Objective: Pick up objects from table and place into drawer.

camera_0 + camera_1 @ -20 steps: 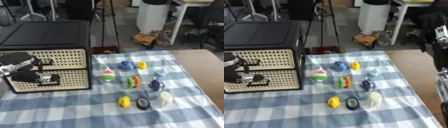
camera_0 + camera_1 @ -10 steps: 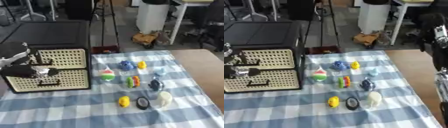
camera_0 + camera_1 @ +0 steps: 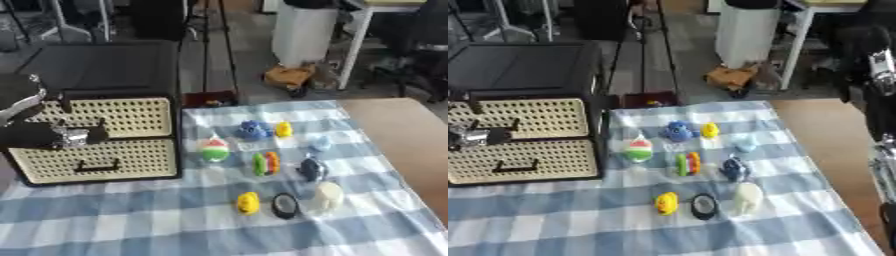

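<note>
The left robot hand (image 3: 66, 136) reaches in front of the drawer unit (image 3: 105, 135) at the tabletop's (image 3: 131, 215) left edge; its finger state is unclear. Small toys, including a yellow duck (image 3: 248, 202), lie toward the right edge.

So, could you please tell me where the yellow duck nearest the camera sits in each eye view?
Left eye view: yellow duck low, just right of centre.
Right eye view: low, just left of centre.
Shared landmark: the black ring immediately to its right.
</note>
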Action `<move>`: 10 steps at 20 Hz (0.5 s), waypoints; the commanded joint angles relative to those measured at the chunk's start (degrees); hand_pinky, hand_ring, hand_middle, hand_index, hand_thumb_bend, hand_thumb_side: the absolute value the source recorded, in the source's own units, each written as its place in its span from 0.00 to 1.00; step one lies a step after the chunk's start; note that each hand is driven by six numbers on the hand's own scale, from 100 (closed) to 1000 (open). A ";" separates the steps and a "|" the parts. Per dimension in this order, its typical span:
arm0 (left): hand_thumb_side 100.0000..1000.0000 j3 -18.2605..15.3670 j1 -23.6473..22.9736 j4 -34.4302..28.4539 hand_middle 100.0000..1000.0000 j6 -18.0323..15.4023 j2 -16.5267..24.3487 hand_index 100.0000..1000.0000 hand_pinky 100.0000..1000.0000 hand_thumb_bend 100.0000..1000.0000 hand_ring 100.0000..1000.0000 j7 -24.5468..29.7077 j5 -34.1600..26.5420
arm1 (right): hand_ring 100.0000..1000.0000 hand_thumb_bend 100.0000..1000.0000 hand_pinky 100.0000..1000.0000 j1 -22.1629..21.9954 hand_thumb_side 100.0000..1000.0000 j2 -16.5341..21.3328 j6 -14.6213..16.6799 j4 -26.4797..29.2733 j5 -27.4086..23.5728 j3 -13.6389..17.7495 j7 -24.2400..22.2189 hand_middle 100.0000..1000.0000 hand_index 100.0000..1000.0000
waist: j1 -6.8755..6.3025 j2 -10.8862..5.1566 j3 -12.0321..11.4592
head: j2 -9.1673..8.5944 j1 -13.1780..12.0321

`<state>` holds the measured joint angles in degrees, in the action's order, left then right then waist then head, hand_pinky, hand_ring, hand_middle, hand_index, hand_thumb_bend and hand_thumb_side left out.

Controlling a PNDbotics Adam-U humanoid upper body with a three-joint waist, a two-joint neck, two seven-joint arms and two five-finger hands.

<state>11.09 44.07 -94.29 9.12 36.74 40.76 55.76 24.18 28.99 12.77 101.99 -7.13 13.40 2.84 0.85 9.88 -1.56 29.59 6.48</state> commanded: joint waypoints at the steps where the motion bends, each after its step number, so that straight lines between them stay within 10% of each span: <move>1: 1.00 -0.54 1.55 1.84 0.00 0.42 0.04 0.71 0.00 0.73 0.00 -1.62 0.68 | 0.24 0.19 0.00 0.55 0.80 1.17 0.11 0.23 0.02 0.45 -0.01 0.28 0.68 | 0.15 -1.01 0.13 | 0.00 -0.09; 10: 1.00 0.62 2.99 6.61 0.00 -0.17 -2.48 0.71 0.00 0.72 0.00 -3.96 0.90 | 0.24 0.19 0.00 0.61 0.80 1.05 0.24 0.10 -0.12 0.47 -0.10 0.27 0.68 | 0.48 -0.68 0.28 | 0.08 -2.14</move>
<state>11.90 45.73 -87.57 9.03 33.59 37.29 56.51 24.18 28.95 12.78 101.88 -7.13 13.41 2.83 1.38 9.92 -1.31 29.60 4.64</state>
